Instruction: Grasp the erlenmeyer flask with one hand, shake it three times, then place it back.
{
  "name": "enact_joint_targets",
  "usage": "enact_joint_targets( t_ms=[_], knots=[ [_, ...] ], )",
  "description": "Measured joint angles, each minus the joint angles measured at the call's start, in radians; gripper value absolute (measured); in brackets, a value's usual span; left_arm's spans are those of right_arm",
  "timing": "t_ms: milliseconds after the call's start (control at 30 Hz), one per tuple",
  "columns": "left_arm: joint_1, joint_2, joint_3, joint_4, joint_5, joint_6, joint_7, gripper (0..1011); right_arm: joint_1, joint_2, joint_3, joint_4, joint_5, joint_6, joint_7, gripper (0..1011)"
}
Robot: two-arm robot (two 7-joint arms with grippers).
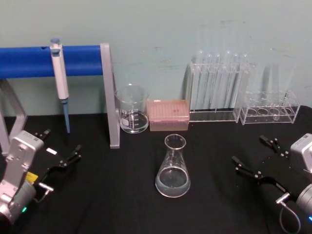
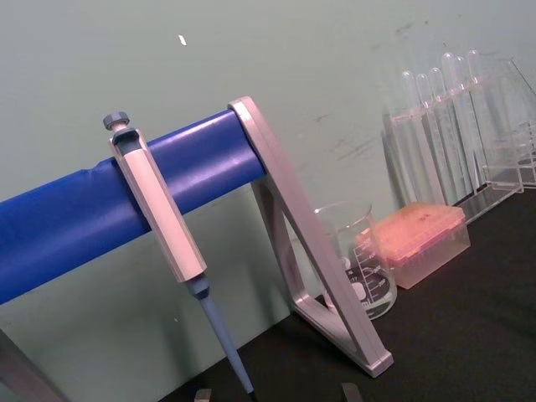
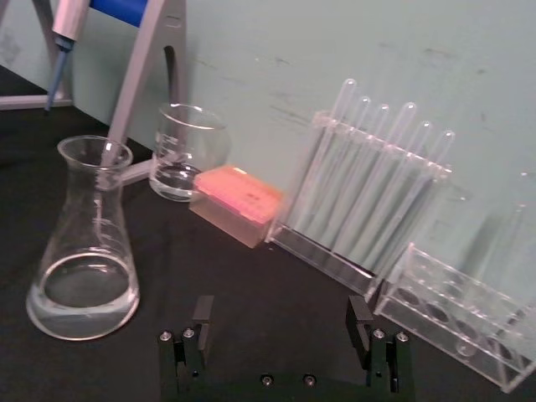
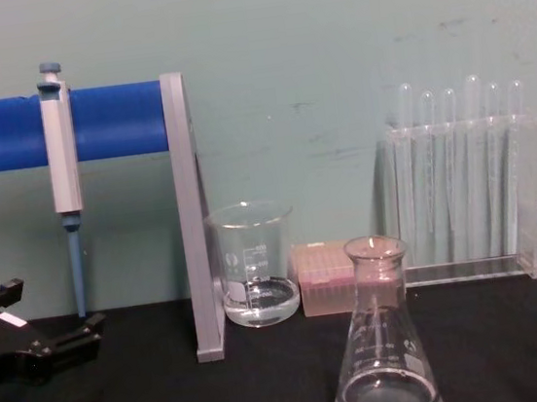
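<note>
Over on the left, the left gripper (image 1: 62, 141) sits low by the black worktop (image 1: 112, 195), its fingers spread wide. In the middle, the erlenmeyer flask (image 1: 172, 168) stands upright on the worktop, touching neither gripper. On the right, the right gripper (image 1: 249, 149) has its fingers spread wide too.

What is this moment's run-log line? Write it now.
stage: pre-grasp | erlenmeyer flask: upright, untouched | left end effector: open, apart on flask's left | right end effector: open, apart on flask's right
</note>
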State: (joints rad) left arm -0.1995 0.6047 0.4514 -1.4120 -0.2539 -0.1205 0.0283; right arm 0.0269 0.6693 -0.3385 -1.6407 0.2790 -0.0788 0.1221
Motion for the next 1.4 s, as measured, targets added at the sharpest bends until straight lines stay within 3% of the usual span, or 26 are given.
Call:
enact_joint_targets(
  t_ms=[500,1400],
  knots=[
    [0.0,0.0,0.0,0.0,0.0,0.0,0.0,1001,0.027,-0.042,-0.002,0.038,0.029,-0.03,0.128,1000],
    [0.0,0.0,0.0,0.0,0.0,0.0,0.0,1001,0.14,-0.136,-0.024,0.17,0.079,-0.113,0.399,1000]
  ],
)
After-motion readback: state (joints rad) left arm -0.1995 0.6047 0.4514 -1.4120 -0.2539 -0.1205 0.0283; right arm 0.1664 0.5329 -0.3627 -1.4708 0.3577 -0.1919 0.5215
